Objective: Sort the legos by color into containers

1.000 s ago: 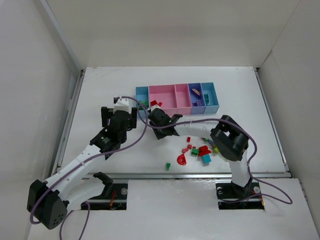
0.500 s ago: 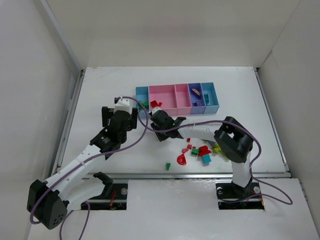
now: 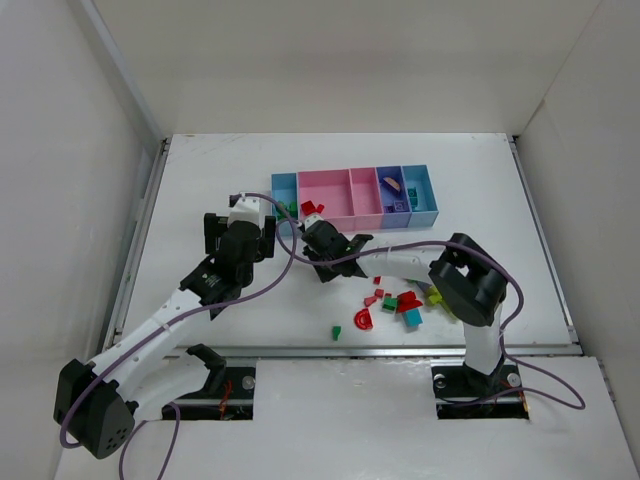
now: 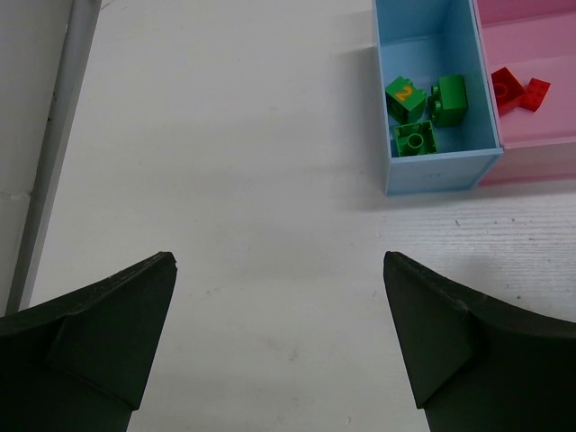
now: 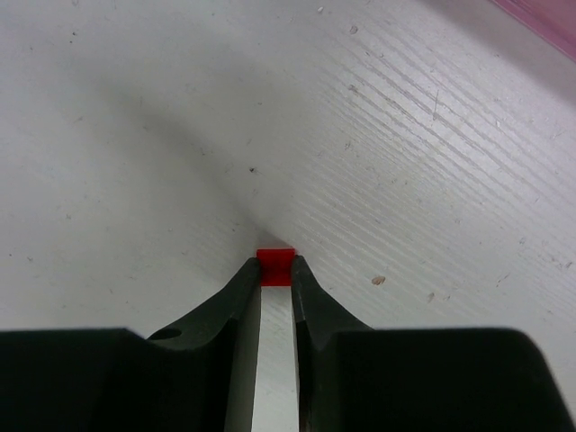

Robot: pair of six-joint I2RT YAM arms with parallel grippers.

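The containers (image 3: 352, 222) are a row of five joined bins at the table's middle back. My right gripper (image 5: 275, 270) is shut on a small red lego (image 5: 275, 267), held just above the table; in the top view this gripper (image 3: 311, 228) is just in front of the wide pink bin (image 3: 345, 216). My left gripper (image 4: 277, 261) is wide open and empty over bare table, left of the row; it also shows in the top view (image 3: 240, 224). Three green legos (image 4: 423, 112) lie in the left light blue bin (image 4: 441, 171). Two red legos (image 4: 517, 88) lie in the pink bin.
Loose legos (image 3: 395, 302) lie in front of the bins at the right: a red arch (image 3: 363, 320), a green piece (image 3: 336, 332), a teal one (image 3: 412, 317), a lime-yellow one (image 3: 432, 297). The purple-blue bin (image 3: 388, 222) holds some pieces. White walls enclose the table.
My right arm's elbow has shifted slightly toward the near right, and its gripper has barely moved, but it has now closed on the red lego. My left arm has not moved.
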